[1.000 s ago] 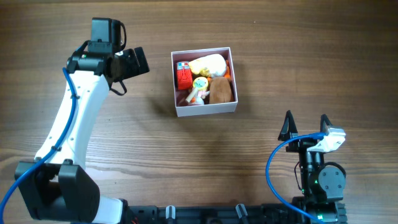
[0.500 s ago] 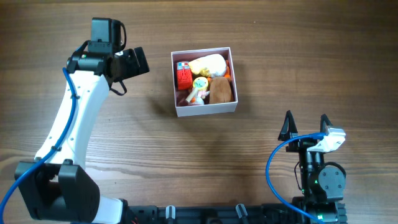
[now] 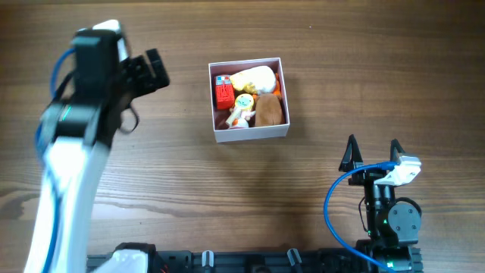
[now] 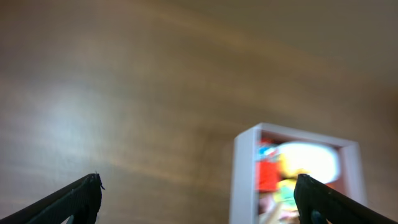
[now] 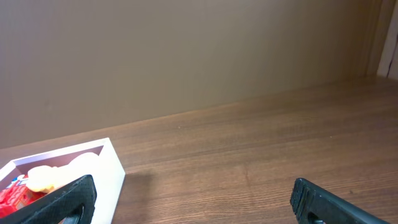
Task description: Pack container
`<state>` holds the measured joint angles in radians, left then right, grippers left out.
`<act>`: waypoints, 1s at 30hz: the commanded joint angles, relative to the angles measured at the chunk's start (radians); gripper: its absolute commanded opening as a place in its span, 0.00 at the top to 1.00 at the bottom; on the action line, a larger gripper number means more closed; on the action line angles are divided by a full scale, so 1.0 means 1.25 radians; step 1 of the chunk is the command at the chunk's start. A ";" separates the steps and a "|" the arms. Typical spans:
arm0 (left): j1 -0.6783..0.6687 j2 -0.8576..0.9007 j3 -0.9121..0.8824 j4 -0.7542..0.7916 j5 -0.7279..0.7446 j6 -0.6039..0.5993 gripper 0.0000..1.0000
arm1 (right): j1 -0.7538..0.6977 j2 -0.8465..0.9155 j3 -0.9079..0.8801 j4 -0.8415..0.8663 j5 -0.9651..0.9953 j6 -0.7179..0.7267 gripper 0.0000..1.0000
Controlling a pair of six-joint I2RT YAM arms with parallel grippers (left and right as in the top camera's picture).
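The container (image 3: 250,136), a square white box with a pink inside, sits at the table's middle back. It holds several toys: a red block (image 3: 223,94), a pale yellow plush (image 3: 254,79), a brown plush (image 3: 268,111) and a small yellow-green figure (image 3: 242,106). My left gripper (image 3: 155,70) is open and empty, raised to the left of the container. In the blurred left wrist view the container (image 4: 245,168) lies at the lower right, partly behind the right finger. My right gripper (image 3: 372,154) is open and empty near the front right; its wrist view shows the container (image 5: 109,163) at the lower left.
The wooden table (image 3: 341,68) surrounds the container with bare surface on all sides. A blue cable (image 3: 333,199) loops by the right arm's base at the front edge.
My left arm has lifted and swung left, away from the container, and looks larger and blurred. The right arm and the container's contents have not moved.
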<state>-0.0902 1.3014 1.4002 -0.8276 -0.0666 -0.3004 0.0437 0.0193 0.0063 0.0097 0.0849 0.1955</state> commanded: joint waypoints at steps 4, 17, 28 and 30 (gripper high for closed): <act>0.002 -0.313 0.009 0.000 -0.005 0.001 0.00 | -0.003 -0.006 -0.001 0.004 -0.016 -0.009 0.00; 0.002 -0.781 0.000 -0.152 0.017 0.000 0.00 | -0.003 -0.006 -0.001 0.004 -0.016 -0.009 0.01; 0.008 -0.977 -0.272 -0.129 0.019 -0.020 0.00 | -0.003 -0.006 -0.001 0.004 -0.016 -0.009 0.01; 0.013 -1.011 -0.365 -0.022 0.016 -0.020 0.00 | -0.003 -0.006 -0.001 0.004 -0.016 -0.009 0.00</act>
<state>-0.0879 0.1028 1.0931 -0.9863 -0.0551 -0.3069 0.0437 0.0193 0.0063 0.0093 0.0784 0.1951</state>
